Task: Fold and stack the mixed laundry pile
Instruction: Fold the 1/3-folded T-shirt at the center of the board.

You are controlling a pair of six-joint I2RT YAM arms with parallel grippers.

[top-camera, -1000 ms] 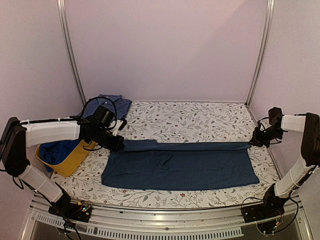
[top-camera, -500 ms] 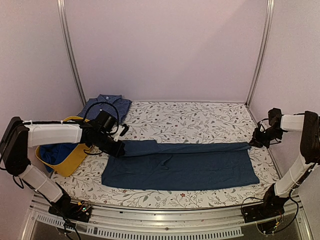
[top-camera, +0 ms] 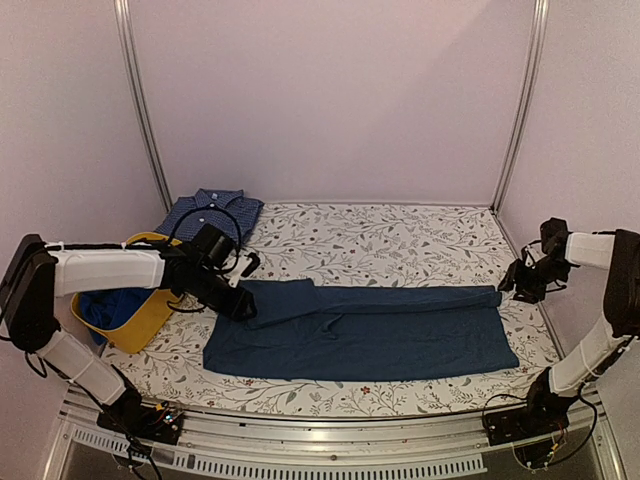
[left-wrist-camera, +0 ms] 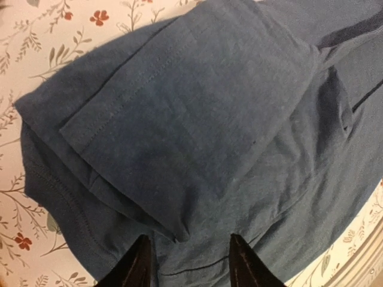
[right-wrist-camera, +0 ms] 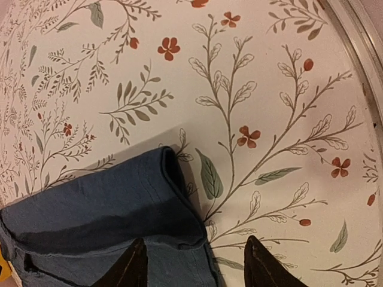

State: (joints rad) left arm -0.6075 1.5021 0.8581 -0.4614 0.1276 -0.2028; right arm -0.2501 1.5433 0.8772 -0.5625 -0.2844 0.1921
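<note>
— So, how do the left jaws stand?

— Spread wide, gripping nothing. In the left wrist view the two dark fingertips (left-wrist-camera: 141, 266) sit apart. A folded flap of the dark navy-teal garment (top-camera: 360, 335) lies flat between and below them, its stitched hem running slantwise across the upper layer.

— And the right jaws?

— Wide as well, and empty. Their fingertips (right-wrist-camera: 134, 266) straddle the garment's far right corner, where the cloth is doubled over into a rounded fold on the flowered desk (top-camera: 400, 235). Whether they touch the cloth cannot be told.

— Where does the garment lie as a whole?

— It is spread lengthwise across the near half of the desk, between the two arms. The left arm (top-camera: 110, 268) reaches in to its far left corner, where a flap is turned in over the body. The right arm (top-camera: 590, 245) hangs at the right end, close to the desk's right edge.

— The rest of the pile?

— A brighter royal-blue piece (top-camera: 105, 300) sits bunched inside the yellow tub (top-camera: 145, 322) at the left edge. The tub is near the garment's left end and partly hidden under the left arm. The fine-checked blue collared shirt (top-camera: 205, 212) lies behind the tub in the far left corner, collar showing, well apart from the navy-teal garment.
</note>
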